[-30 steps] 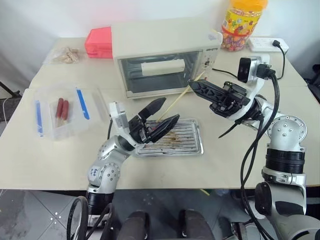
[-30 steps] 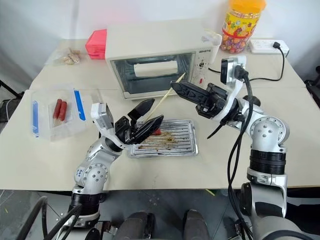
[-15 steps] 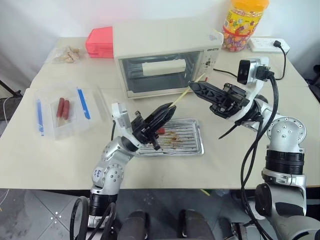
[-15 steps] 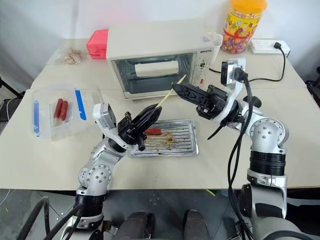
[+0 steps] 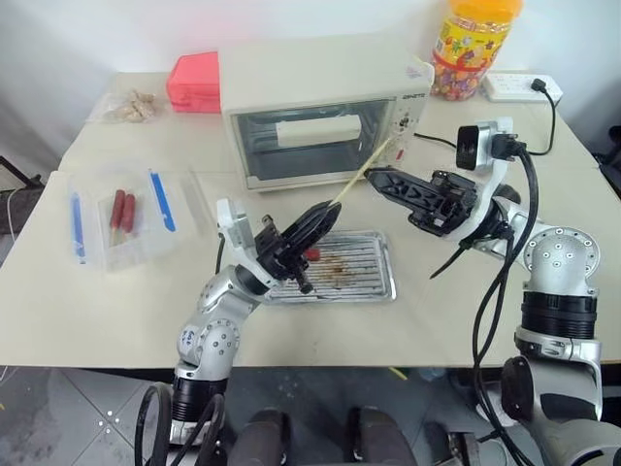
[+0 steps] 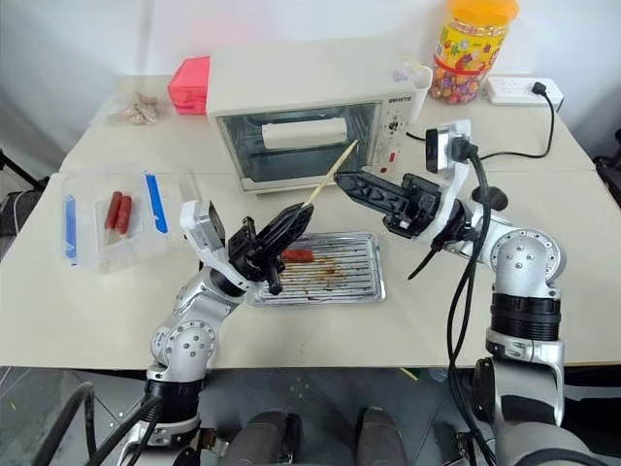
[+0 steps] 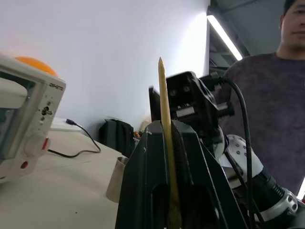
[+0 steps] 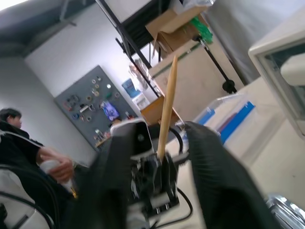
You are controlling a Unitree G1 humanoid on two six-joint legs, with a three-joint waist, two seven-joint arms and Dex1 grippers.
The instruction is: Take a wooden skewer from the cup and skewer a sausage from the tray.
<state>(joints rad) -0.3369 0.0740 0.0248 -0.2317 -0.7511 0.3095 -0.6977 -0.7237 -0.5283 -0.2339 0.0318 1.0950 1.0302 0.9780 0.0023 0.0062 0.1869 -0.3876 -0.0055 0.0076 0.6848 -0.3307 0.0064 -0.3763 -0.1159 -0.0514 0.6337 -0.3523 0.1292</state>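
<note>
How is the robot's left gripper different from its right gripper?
The left gripper is shut on the wooden skewer; the right gripper is open and holds nothing. The left gripper hangs above the tray, while the right gripper hangs in front of the toaster oven. Both have two black fingers.

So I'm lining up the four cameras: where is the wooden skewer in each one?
Left eye: wooden skewer before the oven.
Right eye, same slant.
Left wrist: upright, clamped in the left pincer.
Right wrist, between the right pincer's open fingers.
Shared landmark: the oven.
</note>
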